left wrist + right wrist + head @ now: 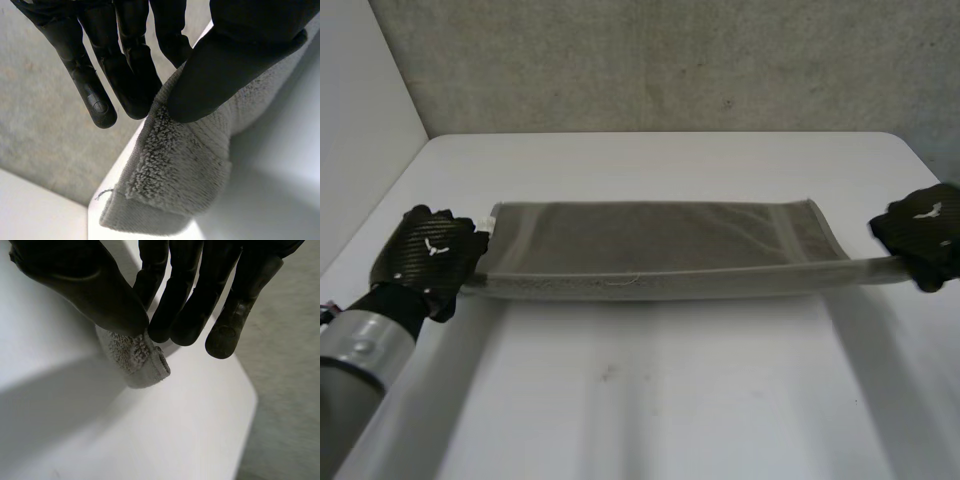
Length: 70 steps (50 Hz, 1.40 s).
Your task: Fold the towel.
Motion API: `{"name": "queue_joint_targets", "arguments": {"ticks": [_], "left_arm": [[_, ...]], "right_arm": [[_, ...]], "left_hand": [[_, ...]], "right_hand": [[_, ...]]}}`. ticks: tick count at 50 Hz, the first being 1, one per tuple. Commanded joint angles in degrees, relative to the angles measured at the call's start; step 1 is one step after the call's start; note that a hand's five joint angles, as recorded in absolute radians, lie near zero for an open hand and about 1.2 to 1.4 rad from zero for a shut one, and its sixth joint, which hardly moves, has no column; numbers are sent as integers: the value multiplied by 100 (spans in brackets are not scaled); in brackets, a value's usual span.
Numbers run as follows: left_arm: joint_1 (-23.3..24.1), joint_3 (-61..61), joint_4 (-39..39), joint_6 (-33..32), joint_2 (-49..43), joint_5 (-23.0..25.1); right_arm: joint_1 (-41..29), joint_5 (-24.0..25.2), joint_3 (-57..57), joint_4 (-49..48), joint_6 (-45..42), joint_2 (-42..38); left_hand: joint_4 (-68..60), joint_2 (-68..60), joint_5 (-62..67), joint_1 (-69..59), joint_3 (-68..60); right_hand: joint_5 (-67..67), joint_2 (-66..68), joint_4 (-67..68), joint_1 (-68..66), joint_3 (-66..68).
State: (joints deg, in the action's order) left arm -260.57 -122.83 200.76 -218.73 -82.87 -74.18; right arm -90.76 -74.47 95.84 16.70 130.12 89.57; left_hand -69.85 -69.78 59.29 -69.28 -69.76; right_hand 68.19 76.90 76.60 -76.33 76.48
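A grey towel (660,240) hangs stretched between my two hands above the white table (650,390), its near edge pulled taut and its far part lying flat. My left hand (428,255) is at the towel's left end. In the left wrist view its thumb (235,65) and fingers (130,75) pinch the towel's corner (175,170). My right hand (922,235) is at the right end. In the right wrist view its thumb (95,285) and fingers (185,315) pinch a small tip of the towel (135,360).
A grey wall (650,60) rises behind the table's far edge. The table's right far corner (245,405) lies just past my right hand, with grey floor beyond it. Bare tabletop stretches in front of the towel.
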Motion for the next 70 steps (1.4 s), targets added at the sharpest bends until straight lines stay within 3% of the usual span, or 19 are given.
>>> {"name": "queue_joint_targets", "arguments": {"ticks": [1, 7, 9, 17, 20, 23, 25, 30, 35, 43, 46, 47, 48, 49, 50, 59, 62, 68, 70], "left_arm": [[-188, -48, -933, -3, 904, 510], [-223, -30, -1162, -47, 728, 563], [-223, 14, -1100, -73, 465, 563], [-135, 1162, -170, -293, -1781, 528], [-108, 1534, -63, -275, -2146, 510], [67, 2325, 60, -249, -2831, 484], [304, 3208, 78, -223, -3531, 458], [462, 4466, 51, -223, -4454, 300], [612, 5680, 7, -231, -5343, 18], [665, 6498, -98, -240, -6047, -61], [674, 6701, -107, -249, -6249, -210], [674, 6728, -116, -249, -6302, -272], [674, 6728, -116, -249, -6303, -272], [674, 6711, -116, -249, -6320, -324], [691, 6676, -107, -266, -6321, -377], [788, 6324, -116, -196, -5916, -729], [779, 5905, -107, -56, -5444, -922], [736, 4561, -89, 795, -4170, -984], [700, 4180, -81, 1061, -3842, -966]], "right_arm": [[279, 72, 40, 255, -13, 808], [410, 169, -13, 237, -22, 799], [428, 239, -100, 159, -39, 372], [331, 152, -811, 53, -198, -1193], [287, 90, -1050, 18, -189, -1512], [32, -235, -1612, -105, -127, -2145], [-335, -734, -2233, -324, -92, -2714], [-574, -1218, -3042, -675, -13, -3452], [-846, -1307, -3948, -1063, 14, -4235], [-969, -1421, -4801, -1116, 5, -5000], [-1005, -1439, -5074, -1142, 5, -5238], [-1022, -1448, -5180, -1151, 5, -5335], [-1022, -1448, -5181, -1151, 5, -5336], [-1057, -1465, -5276, -1151, 13, -5414], [-1084, -1483, -5347, -1160, 22, -5458], [-1101, -1712, -5330, -1142, 497, -5239], [-1101, -1677, -4902, -1107, 1224, -4565], [-1040, -1624, -3924, -1090, 1499, -3683], [-1031, -1501, -3119, -1098, 1551, -3054]], "left_hand": [[-1015, -1022, 1071, -1072, -1024], [-1015, -1022, 1071, -1072, -1024], [-1015, -1022, 1071, -1072, -1024], [-1015, -1022, 1071, -1072, -1024], [-1015, -1022, 1071, -1072, -1024], [-1015, -1022, 1071, -1072, -1024], [-1015, -1022, 1071, -1072, -1024], [-1015, -1022, 1071, -1072, -1024], [-1015, -1022, 1071, -1072, -1024], [-1015, -1022, 1071, -1072, -1024], [-1015, -1022, 1071, -1072, -1024], [-900, -908, 957, -957, -910], [-899, -907, 956, -956, -909], [3297, 3290, -3241, 3241, 3288], [5985, 5978, -5929, 5928, 5976], [5985, 5978, -5929, 5928, 5976], [5985, 5978, -5929, 5928, 5976], [5985, 5978, -5929, 5928, 5976], [5985, 5978, -5929, 5928, 5976]], "right_hand": [[181, 310, 340, -367, 352], [181, 310, 340, -367, 352], [181, 310, 340, -367, 352], [181, 310, 340, -367, 352], [181, 310, 340, -367, 352], [181, 310, 340, -367, 352], [181, 310, 340, -367, 352], [181, 310, 340, -367, 352], [181, 310, 340, -367, 352], [181, 310, 340, -367, 352], [-180, -50, -20, -7, -9], [-3647, -3518, -3488, 3461, -3476], [-3682, -3552, -3523, 3496, -3511], [-6819, -6690, -6660, 6633, -6648], [-6819, -6690, -6660, 6633, -6648], [-6819, -6690, -6660, 6633, -6648], [-6819, -6690, -6660, 6633, -6648], [-6819, -6690, -6660, 6633, -6648], [-6819, -6690, -6660, 6633, -6648]]}}
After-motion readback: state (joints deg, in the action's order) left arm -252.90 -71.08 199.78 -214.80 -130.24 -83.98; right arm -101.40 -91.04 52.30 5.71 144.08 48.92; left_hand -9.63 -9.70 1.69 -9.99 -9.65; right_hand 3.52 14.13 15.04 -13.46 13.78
